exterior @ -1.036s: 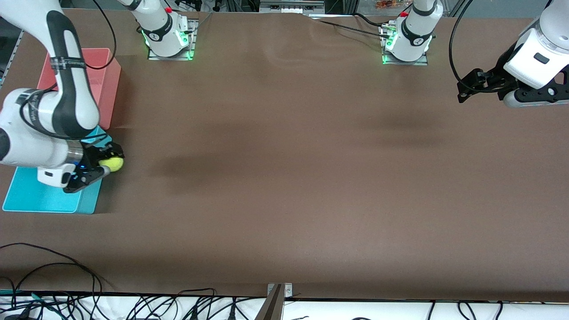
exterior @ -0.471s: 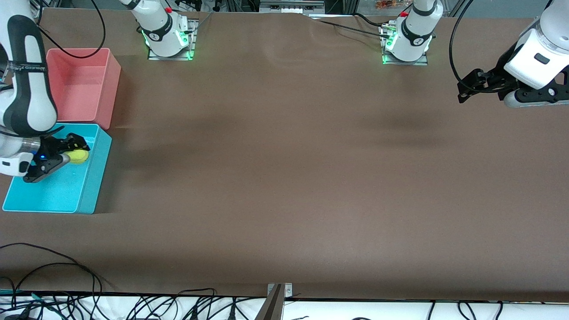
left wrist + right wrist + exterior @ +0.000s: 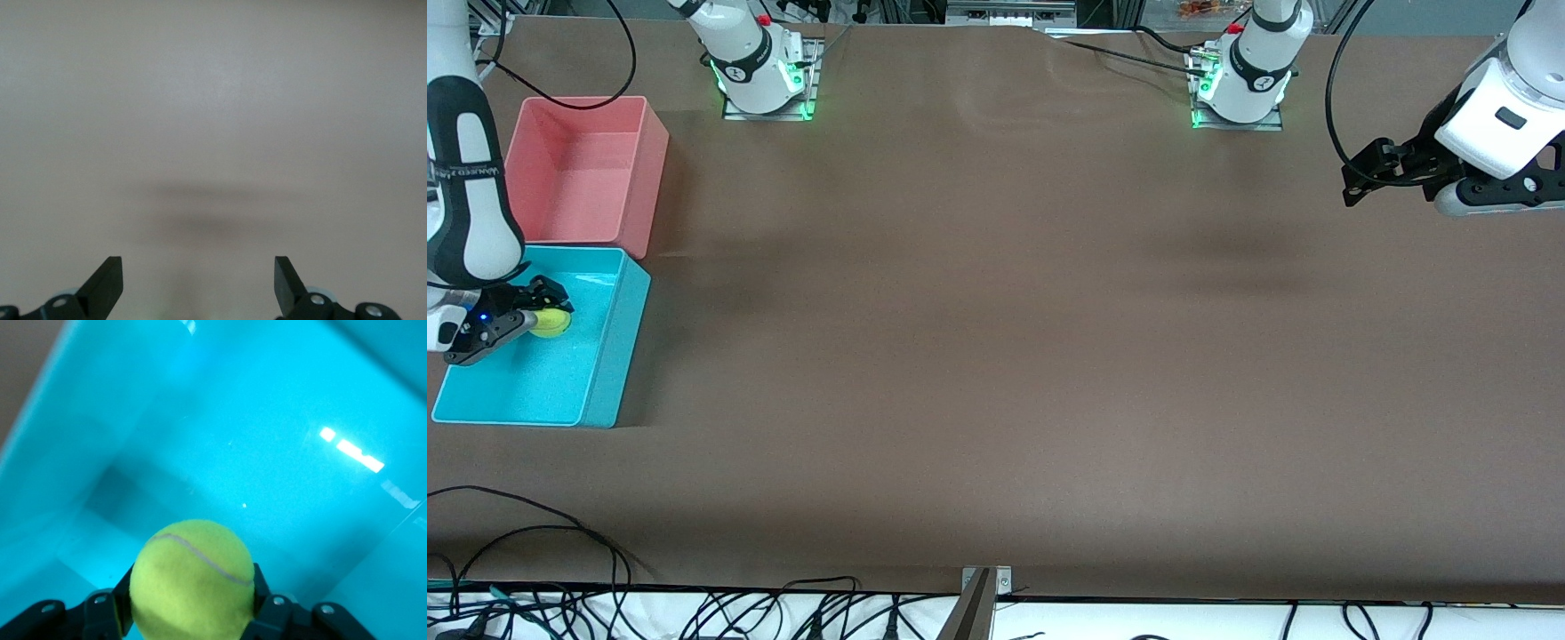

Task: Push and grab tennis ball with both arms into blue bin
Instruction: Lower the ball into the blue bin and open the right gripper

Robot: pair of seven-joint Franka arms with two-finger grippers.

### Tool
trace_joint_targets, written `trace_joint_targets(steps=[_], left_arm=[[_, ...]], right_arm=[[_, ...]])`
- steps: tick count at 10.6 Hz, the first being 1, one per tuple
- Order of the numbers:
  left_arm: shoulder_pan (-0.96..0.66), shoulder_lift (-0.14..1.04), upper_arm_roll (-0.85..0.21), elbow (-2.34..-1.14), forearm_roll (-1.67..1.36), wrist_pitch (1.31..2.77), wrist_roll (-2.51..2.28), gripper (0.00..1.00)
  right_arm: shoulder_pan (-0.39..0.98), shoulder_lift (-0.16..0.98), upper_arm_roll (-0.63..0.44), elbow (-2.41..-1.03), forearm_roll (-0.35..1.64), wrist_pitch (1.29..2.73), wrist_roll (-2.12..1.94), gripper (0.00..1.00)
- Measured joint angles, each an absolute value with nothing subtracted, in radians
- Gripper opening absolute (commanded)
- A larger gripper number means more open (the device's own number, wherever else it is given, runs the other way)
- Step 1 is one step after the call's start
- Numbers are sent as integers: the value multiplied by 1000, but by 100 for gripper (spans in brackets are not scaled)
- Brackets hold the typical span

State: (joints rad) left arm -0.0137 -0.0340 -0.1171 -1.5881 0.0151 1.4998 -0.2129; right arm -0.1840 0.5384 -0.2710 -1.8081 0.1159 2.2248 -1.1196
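The yellow-green tennis ball (image 3: 550, 323) (image 3: 192, 580) is clamped between the black fingers of my right gripper (image 3: 538, 313) (image 3: 191, 590), which is shut on it and hangs over the inside of the blue bin (image 3: 609, 342) (image 3: 80, 453). The bin stands at the right arm's end of the table, nearer to the front camera than the pink tub. My left gripper (image 3: 1360, 173) (image 3: 199, 283) waits open over bare brown table at the left arm's end, nothing between its fingers.
A pink tub (image 3: 645, 169) stands against the blue bin, farther from the front camera. The two arm bases (image 3: 760, 71) (image 3: 1240, 80) stand along the table's back edge. Cables (image 3: 534, 542) lie along the front edge.
My right gripper has carried the tennis ball from the blue bin's table-side wall to over the bin's inside. The left arm has not moved.
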Motion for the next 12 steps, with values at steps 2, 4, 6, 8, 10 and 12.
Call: trace_joint_targets(steps=[2, 4, 6, 8, 10, 12], left_arm=[[-14, -33, -117, -1588, 15, 1500, -213, 100], [-14, -33, -117, -1588, 15, 1500, -213, 100], [-14, -33, -117, -1588, 15, 1500, -213, 100], [-13, -33, -117, -1588, 15, 1500, -213, 100], [-13, -33, -117, -1588, 15, 1500, -213, 100], [-13, -33, -117, -1588, 15, 1500, -213, 100]], right_arm=[[-192, 578, -270, -1807, 132, 2255, -1121, 24], [-192, 587, -266, -1805, 136, 2261, -1121, 78], [-192, 588, -266, -1805, 139, 2261, -1121, 100], [-198, 593, -266, -1805, 154, 2259, -1120, 100], [-200, 592, -266, -1791, 154, 2244, -1125, 100], [-200, 590, -265, -1728, 154, 2159, -1131, 100]])
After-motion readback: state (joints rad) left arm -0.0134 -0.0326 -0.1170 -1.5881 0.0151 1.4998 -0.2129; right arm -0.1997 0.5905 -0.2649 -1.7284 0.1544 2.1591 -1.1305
